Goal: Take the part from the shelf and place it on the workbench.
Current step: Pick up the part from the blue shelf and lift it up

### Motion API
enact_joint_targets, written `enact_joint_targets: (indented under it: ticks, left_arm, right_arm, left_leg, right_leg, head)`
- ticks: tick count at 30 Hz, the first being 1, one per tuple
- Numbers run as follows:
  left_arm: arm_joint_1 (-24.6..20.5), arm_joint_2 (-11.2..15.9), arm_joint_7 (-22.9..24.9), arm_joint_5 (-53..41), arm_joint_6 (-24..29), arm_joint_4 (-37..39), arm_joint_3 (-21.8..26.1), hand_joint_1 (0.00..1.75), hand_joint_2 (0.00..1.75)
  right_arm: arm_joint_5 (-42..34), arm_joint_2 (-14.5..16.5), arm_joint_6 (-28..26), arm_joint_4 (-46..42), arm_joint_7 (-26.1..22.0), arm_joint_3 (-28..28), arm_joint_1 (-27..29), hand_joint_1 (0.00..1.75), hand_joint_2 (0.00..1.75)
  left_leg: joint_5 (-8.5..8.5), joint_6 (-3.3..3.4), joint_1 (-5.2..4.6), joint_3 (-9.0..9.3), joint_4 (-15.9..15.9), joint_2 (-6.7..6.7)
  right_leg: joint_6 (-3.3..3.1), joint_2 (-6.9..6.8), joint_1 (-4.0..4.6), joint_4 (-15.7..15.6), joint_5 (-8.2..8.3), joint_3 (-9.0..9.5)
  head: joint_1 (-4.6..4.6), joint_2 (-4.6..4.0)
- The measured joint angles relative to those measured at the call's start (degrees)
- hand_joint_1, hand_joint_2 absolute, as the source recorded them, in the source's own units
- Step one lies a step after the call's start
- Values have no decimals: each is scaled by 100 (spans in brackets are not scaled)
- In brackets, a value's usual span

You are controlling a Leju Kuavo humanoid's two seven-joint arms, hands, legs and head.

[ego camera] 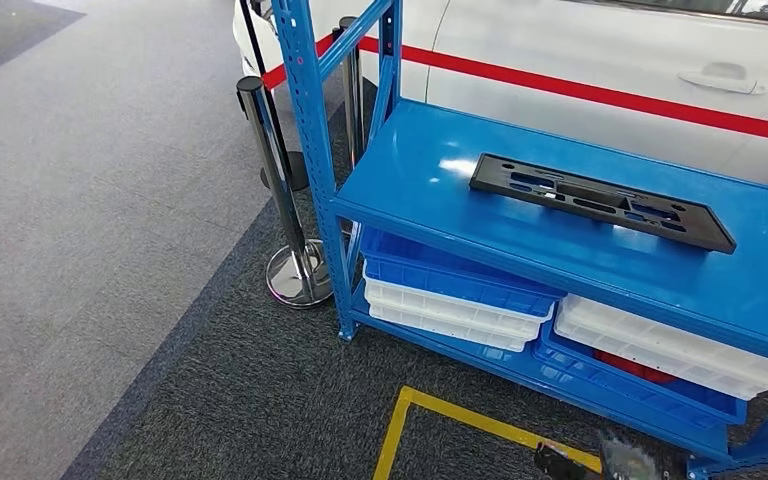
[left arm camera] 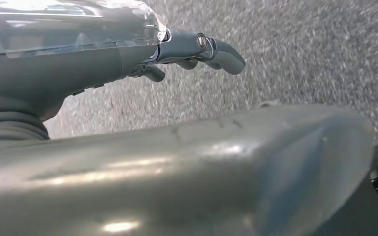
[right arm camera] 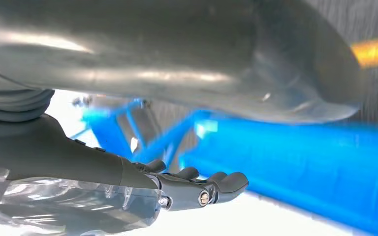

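The part is a long flat black plastic plate with several cut-outs. It lies on the top board of the blue metal shelf, towards the shelf's right half, in the head view. My left hand hangs over grey carpet with its fingers loosely bent and holds nothing. My right hand hangs beside the blurred blue shelf frame, fingers stretched out and apart, holding nothing. Both hands are well away from the part.
Blue and white trays are stacked on the lower shelf, with more white trays to the right. A chrome barrier post stands left of the shelf. A white car is behind a red barrier belt. Yellow floor tape runs in front.
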Motion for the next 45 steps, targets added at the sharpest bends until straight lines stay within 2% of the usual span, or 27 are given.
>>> enact_joint_targets:
  ticks: [9, 13, 17, 19, 25, 29, 40, 45]
  left_arm:
    - [-267, -115, 121, 556, 333, 190, -1127, 0, 0]
    - [-317, -121, 145, 787, 461, 256, -1411, 0, 0]
    - [-328, -138, 120, 815, 500, 293, -1546, 0, 0]
    - [-329, -156, 125, 810, 498, 301, -1590, 0, 0]
    - [-332, -207, 200, 800, 480, 325, -1711, 0, 0]
    - [-338, -226, 269, 798, 480, 343, -1721, 0, 0]
    - [-340, -229, 297, 790, 486, 358, -1724, 0, 0]
    - [-337, -233, 232, 820, 545, 368, -1723, 0, 0]
  right_arm:
    - [924, -63, -382, -26, -221, 437, -922, 0, 0]
    - [1388, -19, -739, -33, -189, 637, -1071, 0, 175]
    - [1507, -15, -1400, -157, -157, 703, -1296, 0, 175]
    - [1518, -28, -1522, -250, -224, 704, -1541, 0, 175]
    - [1344, -56, -1181, -429, -648, 704, -2559, 0, 175]
    - [1161, -13, -1001, -453, -886, 704, -3027, 0, 175]
    - [866, 208, -891, -453, -1121, 706, -3633, 0, 175]
    - [761, 473, -855, -511, -1101, 715, -3966, 0, 175]
  left_leg:
    - [7, 5, 0, -2, 5, 0]
    - [7, 5, 0, -7, 6, 0]
    - [8, 4, 0, -13, 7, 3]
    - [10, 4, 0, -17, 10, 8]
    - [25, 6, 0, -32, 16, 18]
    - [30, 9, 0, -40, 18, 15]
    - [31, 9, -1, -51, 20, 11]
    - [32, 8, 0, -55, 21, 14]
  right_leg:
    - [3, -1, 1, 2, 3, 0]
    - [3, 0, 0, 3, 3, -4]
    - [5, 7, 0, 5, 6, -12]
    - [9, 17, 0, 6, 12, -18]
    - [12, 19, 0, 8, 26, -33]
    - [16, 15, 1, 10, 29, -35]
    - [17, 13, 3, 13, 31, -43]
    - [20, 15, 4, 16, 33, -50]
  head:
    - [-1, 0]
    - [1, 0]
    - [1, 0]
    - [1, 0]
    - [0, 0]
    - [1, 0]
    - [1, 0]
    - [-1, 0]
